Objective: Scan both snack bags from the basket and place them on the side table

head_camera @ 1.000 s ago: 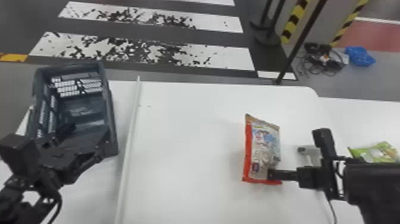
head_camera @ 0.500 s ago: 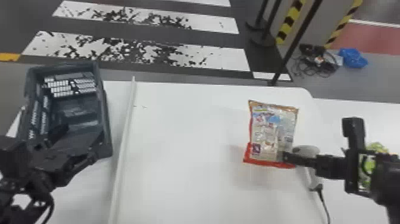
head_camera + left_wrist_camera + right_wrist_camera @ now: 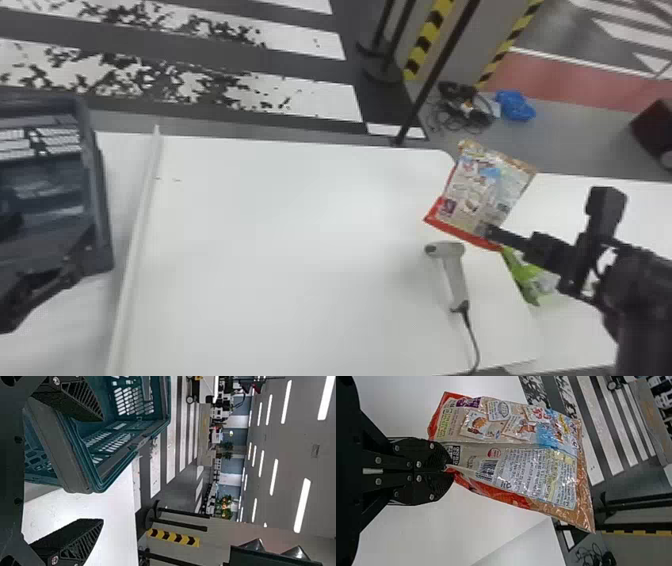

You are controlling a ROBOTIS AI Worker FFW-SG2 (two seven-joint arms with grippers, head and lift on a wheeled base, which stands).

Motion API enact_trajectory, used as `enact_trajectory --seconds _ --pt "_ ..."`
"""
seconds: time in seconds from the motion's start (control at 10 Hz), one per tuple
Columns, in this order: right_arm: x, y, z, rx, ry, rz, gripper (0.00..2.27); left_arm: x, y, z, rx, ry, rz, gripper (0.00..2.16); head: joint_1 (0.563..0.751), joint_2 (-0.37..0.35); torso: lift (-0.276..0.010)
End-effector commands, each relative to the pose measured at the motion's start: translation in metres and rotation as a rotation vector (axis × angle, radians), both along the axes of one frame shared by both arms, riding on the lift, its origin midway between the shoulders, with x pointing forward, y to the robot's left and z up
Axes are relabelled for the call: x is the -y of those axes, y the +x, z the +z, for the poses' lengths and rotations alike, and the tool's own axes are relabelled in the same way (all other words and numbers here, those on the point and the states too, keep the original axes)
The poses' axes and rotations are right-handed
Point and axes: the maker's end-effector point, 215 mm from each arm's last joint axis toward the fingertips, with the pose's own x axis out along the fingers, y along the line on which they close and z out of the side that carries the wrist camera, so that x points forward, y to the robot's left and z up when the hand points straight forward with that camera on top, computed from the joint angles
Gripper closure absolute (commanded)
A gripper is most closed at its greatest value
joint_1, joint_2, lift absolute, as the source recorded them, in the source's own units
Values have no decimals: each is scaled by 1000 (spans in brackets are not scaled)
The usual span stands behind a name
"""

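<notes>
Change noted: the orange-and-red snack bag (image 3: 482, 195), which I have over the white worktable (image 3: 300, 260) in the earlier head views, is now past its right edge, toward the side table (image 3: 575, 335); the head view has swung right with it, and the scanner (image 3: 454, 272) is now in plain sight on the worktable, beside its cord.

Right gripper (image 3: 449, 469): fingers pinched together on the bag's red-trimmed end, the rest of it jutting out free; left gripper (image 3: 102, 468) parked by the basket (image 3: 75, 463), fingers spread with nothing between them.

The green snack bag (image 3: 532, 280) appears to lie on the side table, partly hidden by my right arm; I read this as the second bag's placing under way; whether it is scanned, I cannot tell; next, I judge, lower and release clear of the green one, lest they overlap.
</notes>
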Motion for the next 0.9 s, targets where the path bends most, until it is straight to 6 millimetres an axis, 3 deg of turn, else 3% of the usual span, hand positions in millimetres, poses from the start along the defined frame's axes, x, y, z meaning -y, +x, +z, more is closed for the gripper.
enact_trajectory --seconds 0.0,0.3,0.8 --pt "42 6 5 58 -22 -107 2256 0 0 0 0 -1 0 90 695 -350 -75" --pt "120 7 -9 83 -106 -308 2256 0 0 -1 -2 0 1 90 695 -350 -75" --pt "205 -21 -47 34 -250 -552 2253 0 3 -1 0 0 -1 90 695 -350 -75"
